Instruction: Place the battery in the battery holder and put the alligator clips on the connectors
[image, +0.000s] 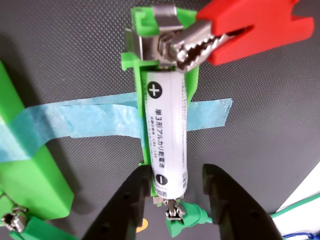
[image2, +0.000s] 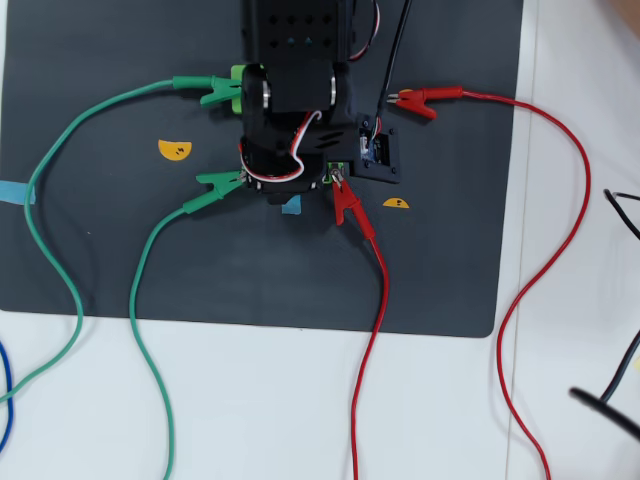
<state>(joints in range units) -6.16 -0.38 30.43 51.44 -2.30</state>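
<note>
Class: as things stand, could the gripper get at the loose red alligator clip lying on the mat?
Probably yes. The gripper stands open around the battery, holding nothing, and in the overhead view the loose red alligator clip lies on bare mat beside the arm with nothing over it. Actual reach is unconfirmed.

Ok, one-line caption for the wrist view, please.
Battery seated in the green battery holder, red alligator clip on its top connector, open black fingers straddling the lower end.

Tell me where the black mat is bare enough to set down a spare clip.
Bare: the black mat right of the clipped red alligator clip, and its left part around the yellow sticker. Crowded: under the arm, where green alligator clips and the battery holder cluster.
</note>
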